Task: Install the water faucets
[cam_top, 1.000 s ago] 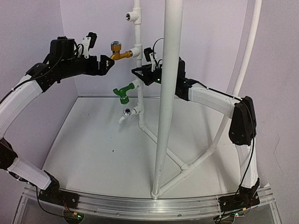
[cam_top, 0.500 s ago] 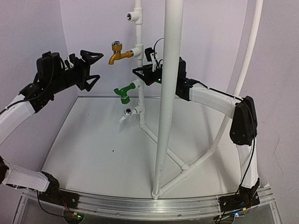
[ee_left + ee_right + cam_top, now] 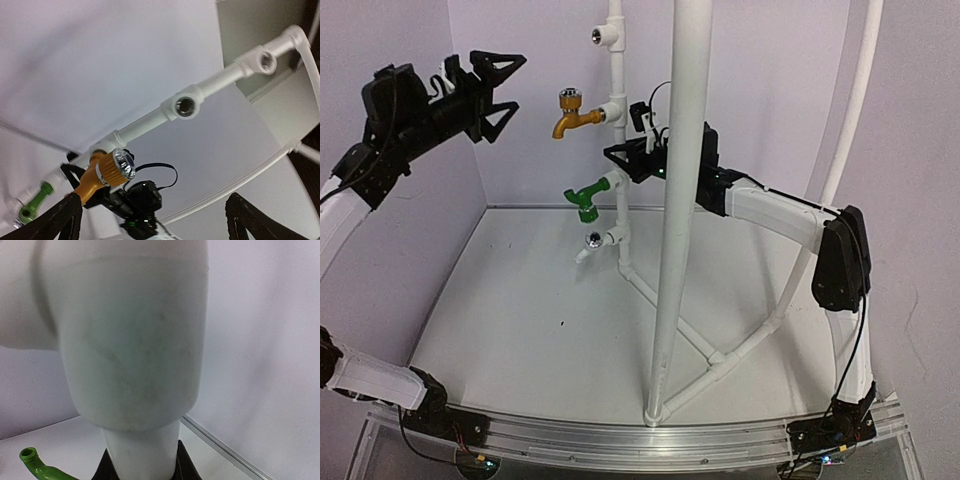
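The brass-gold water faucet [image 3: 570,113] sits screwed into a tee on the white upright pipe [image 3: 616,70], with its knob up and spout down. Below it the green faucet [image 3: 586,198] is in the following tee. My left gripper [image 3: 505,92] hangs open at the upper left, well clear of the brass faucet, nothing between its fingers. The left wrist view shows the brass faucet [image 3: 102,175] and the green faucet [image 3: 35,207] ahead of the open left gripper [image 3: 155,222]. My right gripper [image 3: 617,155] is shut on the upright pipe between the two faucets; the right wrist view shows the gripper [image 3: 145,460] clamped round the pipe [image 3: 135,340], the green faucet [image 3: 37,465] at lower left.
An open tee [image 3: 600,36] tops the upright pipe and a white faucet [image 3: 592,242] sits under the green faucet. A thick white pole [image 3: 680,200] stands in front of the right arm. A thin curved pipe [image 3: 850,120] rises at right. Lilac walls close in left and behind.
My left gripper has drawn back from the brass faucet, moving left and upward with its jaws open. The brass faucet stays in its tee. The right arm has not moved.
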